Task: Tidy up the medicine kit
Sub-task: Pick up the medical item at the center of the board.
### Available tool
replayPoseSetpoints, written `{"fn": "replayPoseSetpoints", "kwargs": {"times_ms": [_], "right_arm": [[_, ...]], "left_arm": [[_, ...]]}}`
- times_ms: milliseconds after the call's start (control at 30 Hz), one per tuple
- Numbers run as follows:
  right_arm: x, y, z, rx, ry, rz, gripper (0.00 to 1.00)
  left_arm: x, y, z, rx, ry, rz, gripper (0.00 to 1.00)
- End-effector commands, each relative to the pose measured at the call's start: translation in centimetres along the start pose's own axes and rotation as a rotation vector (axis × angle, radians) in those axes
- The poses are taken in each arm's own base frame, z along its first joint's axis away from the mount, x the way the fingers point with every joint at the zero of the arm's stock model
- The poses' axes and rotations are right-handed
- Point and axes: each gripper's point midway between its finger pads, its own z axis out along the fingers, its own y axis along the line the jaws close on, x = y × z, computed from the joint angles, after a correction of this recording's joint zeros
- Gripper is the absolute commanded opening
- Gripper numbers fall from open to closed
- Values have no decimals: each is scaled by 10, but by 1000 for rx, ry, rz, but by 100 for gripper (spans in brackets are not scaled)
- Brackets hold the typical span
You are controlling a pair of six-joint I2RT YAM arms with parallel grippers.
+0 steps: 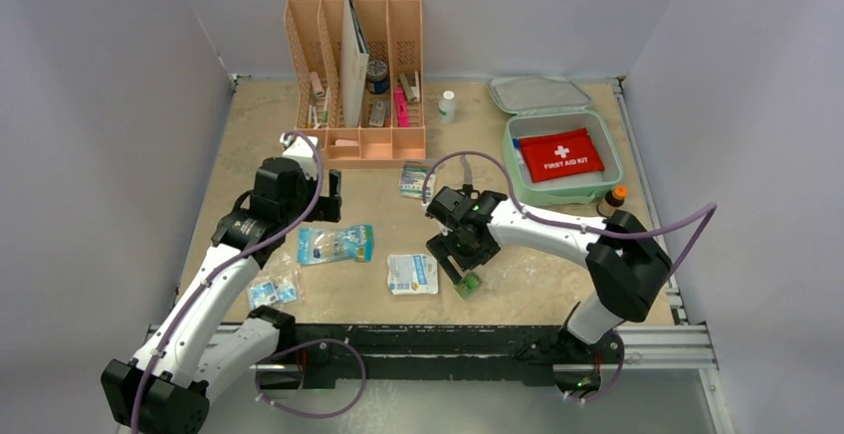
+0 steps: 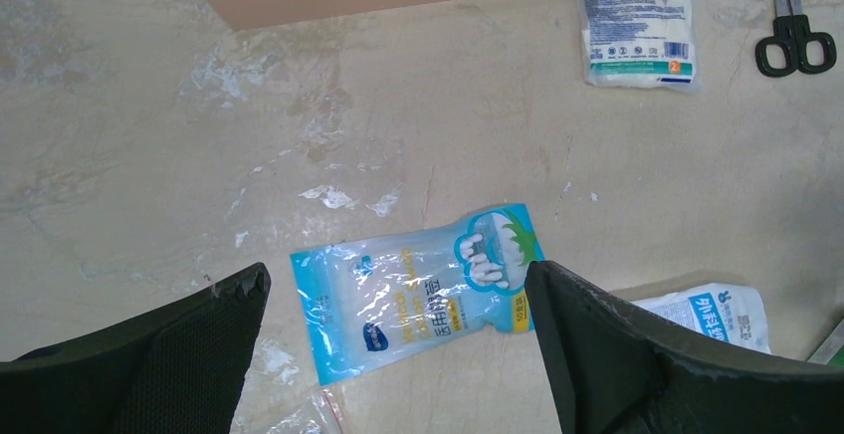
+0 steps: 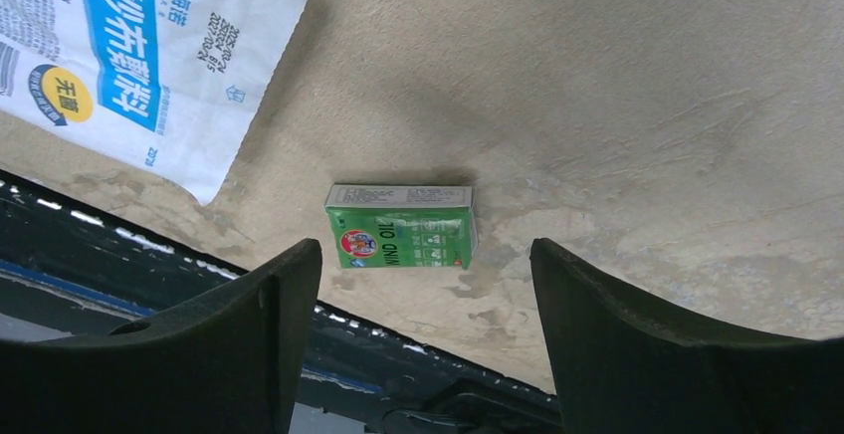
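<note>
Progress: the kit [image 1: 560,195] lies open at the upper right of the top view, lid folded back, with only a red pouch [image 1: 560,153] and a small blue item inside. We judge the task early. Loose on the bench [image 1: 518,285] are a blue packet [image 1: 335,244], a white packet [image 1: 412,274], a green box [image 1: 469,286], a clear bag [image 1: 272,291] at lower left, and another packet [image 1: 413,179] near the organizer [image 1: 358,76]. A bottle [image 1: 616,198] stands just beside the kit.

Right tool [image 3: 426,250]: jaws spread wide above the box, one on each side, touching nothing we can see. It holds nothing.

Left tool [image 2: 396,273]: jaws fully apart over the blue packet, empty.
</note>
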Motion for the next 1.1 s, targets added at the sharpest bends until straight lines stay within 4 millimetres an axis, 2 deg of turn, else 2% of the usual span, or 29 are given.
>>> {"fn": "replayPoseSetpoints", "kwargs": {"times_ms": [0, 433, 600, 833, 1067], "right_arm": [[8, 0, 8, 9, 37, -15, 79], [19, -1, 24, 45, 79, -6, 73], [19, 10, 26, 12, 83, -21, 75], [13, 14, 18, 12, 63, -31, 77], [24, 8, 30, 56, 95, -29, 76]], "left_arm": [[-14, 2, -2, -16, -41, -4, 100], [-15, 3, -3, -25, -46, -4, 99], [-15, 3, -3, -22, -50, -3, 99], [-14, 1, -2, -13, -44, -3, 99], [-14, 2, -3, -15, -48, -4, 99]]}}
